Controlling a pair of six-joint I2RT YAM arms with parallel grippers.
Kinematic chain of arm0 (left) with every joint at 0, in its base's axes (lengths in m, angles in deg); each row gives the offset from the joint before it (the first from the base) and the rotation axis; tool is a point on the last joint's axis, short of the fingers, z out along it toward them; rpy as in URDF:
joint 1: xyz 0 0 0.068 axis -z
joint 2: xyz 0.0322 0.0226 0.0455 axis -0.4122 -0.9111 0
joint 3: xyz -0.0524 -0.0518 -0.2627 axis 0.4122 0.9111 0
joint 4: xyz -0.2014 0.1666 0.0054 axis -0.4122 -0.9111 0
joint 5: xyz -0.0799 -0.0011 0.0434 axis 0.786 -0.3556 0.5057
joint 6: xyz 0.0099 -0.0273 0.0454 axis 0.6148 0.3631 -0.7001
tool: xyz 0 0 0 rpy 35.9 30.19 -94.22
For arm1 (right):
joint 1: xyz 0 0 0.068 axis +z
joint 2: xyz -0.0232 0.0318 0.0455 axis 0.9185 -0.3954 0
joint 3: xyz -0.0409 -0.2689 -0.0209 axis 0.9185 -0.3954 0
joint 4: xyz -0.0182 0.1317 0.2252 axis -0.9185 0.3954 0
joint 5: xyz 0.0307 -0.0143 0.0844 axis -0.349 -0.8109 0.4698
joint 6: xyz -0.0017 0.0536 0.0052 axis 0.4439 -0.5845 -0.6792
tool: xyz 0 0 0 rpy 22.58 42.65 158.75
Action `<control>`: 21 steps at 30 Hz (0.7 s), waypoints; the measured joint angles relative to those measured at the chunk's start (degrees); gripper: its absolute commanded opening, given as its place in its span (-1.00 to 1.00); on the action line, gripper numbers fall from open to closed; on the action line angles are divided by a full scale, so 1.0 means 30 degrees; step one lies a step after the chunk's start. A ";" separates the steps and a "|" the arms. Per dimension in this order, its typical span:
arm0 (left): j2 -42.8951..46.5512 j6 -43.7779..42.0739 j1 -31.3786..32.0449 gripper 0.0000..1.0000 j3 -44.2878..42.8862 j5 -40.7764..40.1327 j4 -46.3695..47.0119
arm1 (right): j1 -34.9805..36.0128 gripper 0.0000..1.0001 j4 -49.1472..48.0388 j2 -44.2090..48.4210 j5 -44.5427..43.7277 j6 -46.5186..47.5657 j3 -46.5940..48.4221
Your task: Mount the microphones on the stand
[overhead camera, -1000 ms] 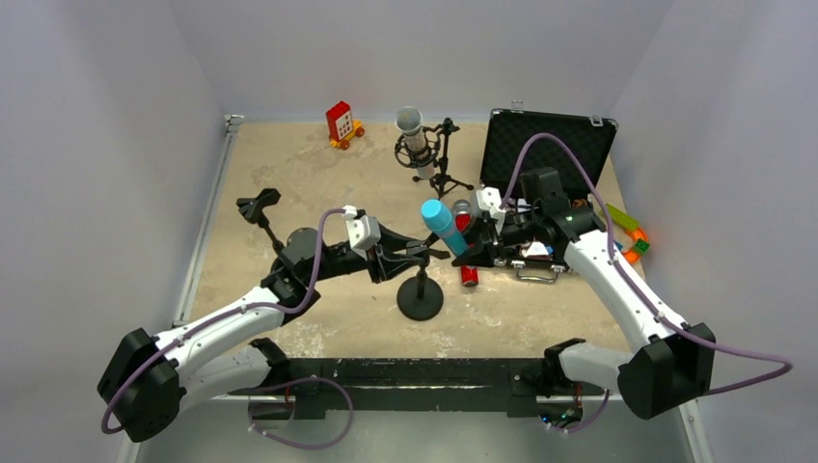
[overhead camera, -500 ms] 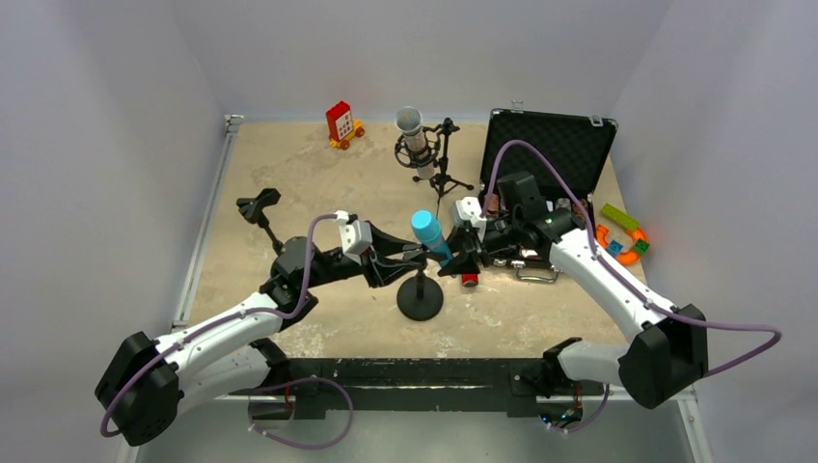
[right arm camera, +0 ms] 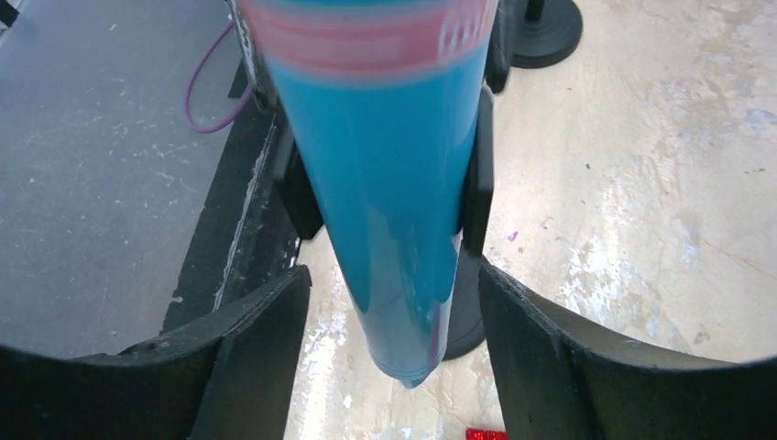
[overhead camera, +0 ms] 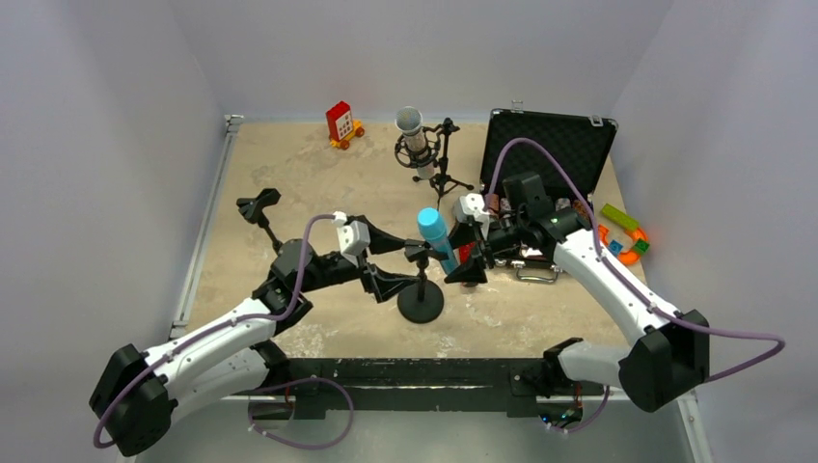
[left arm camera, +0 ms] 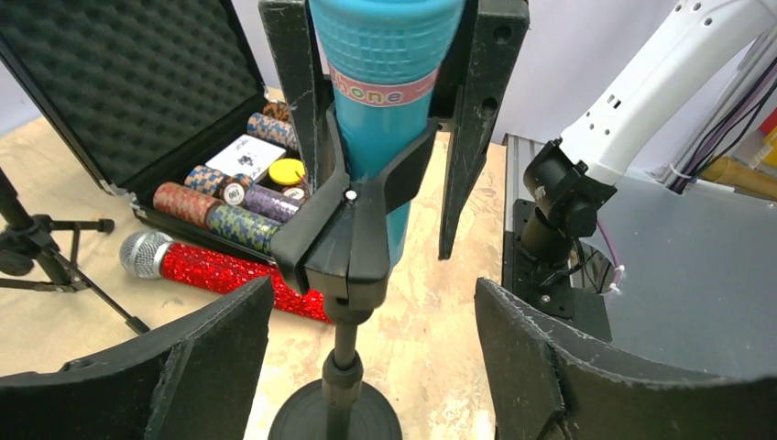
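A sandy-beige table [overhead camera: 318, 183] boxed in by plain grey walls carries the whole job. The left pincer [overhead camera: 395, 262] stands wide open with nothing in it, one jaw on each side of the post of the round-footed stand [overhead camera: 421, 301], just under its clip. The right pincer [overhead camera: 465, 254] is also open and holds nothing. Its jaws flank the lower body of the blue microphone [overhead camera: 436, 231], close to it but with gaps showing in its own wrist view. That microphone sits tilted in the clip between the two pincers. The red microphone [left arm camera: 229, 270] lies flat on the table beneath the right pincer, in front of the open case [overhead camera: 550, 145]. The silver microphone [overhead camera: 413, 130] stands on a tripod well beyond both. The danger from here seems to be the pulling away. With neither pincer bracing the stand, a jaw that brushes the blue body could drag it out of the clip or tip the stand. If the body is not pushed fully home, it may slide down by itself.
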 measured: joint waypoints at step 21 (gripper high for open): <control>-0.5056 -0.2725 0.0233 0.53 0.1814 -0.0379 0.2324 | -0.3577 0.51 0.2229 0.2827 0.2033 0.2280 -0.0073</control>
